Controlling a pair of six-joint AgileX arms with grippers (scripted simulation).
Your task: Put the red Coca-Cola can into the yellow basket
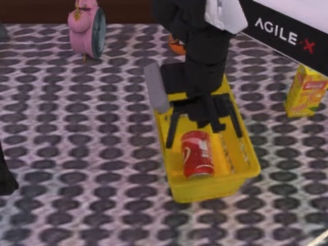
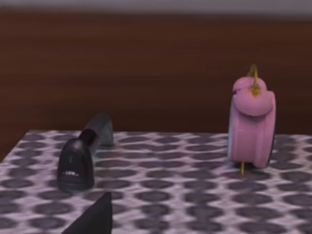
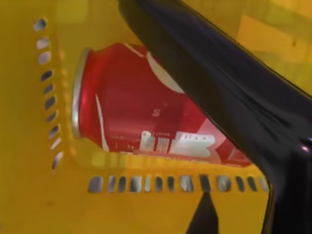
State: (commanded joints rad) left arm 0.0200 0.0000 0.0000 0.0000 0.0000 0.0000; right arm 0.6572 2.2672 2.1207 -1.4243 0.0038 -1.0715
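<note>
Left side of the table first: the left gripper is parked at the edge, barely in frame, and I can't tell if its fingers are spread or pressed together. Its wrist view just shows a pink alarm clock and a dark handheld scanner near the far edge.

Middle of the table: the yellow basket, with the red Coca-Cola can lying on its side on the basket floor, down at the near end. The right gripper hangs right over it, fingers spread and pinching nothing, so the drop looks done to me.

Handling-wise, I'd guess the can is light, stiff, smooth and rolls easily. If it needed another grab, I'd pinch across the middle of the body, not the rims.

Far right there's an orange juice carton.
</note>
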